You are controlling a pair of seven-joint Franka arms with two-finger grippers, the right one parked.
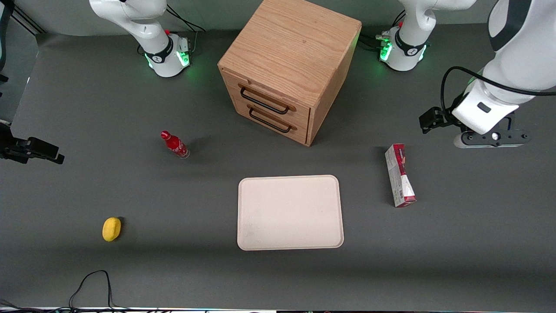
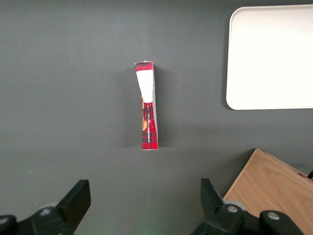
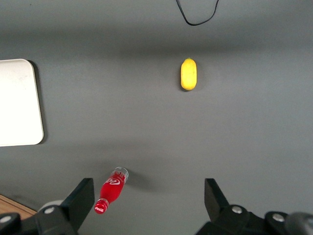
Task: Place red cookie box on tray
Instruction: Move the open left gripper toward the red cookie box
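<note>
Jaws spread wide and empty, gripper (image 2: 142,205) above the surface short of the box (image 2: 148,106), which lies beside the tray (image 2: 269,58); risk: the narrow, bowed carton tips or slips if gripped off-centre.

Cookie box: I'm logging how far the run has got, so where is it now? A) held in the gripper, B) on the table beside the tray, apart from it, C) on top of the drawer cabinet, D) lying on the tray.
B: the cookie box lies on the table with bare surface between it and the tray, and the open gripper hovers above, holding nothing.
</note>
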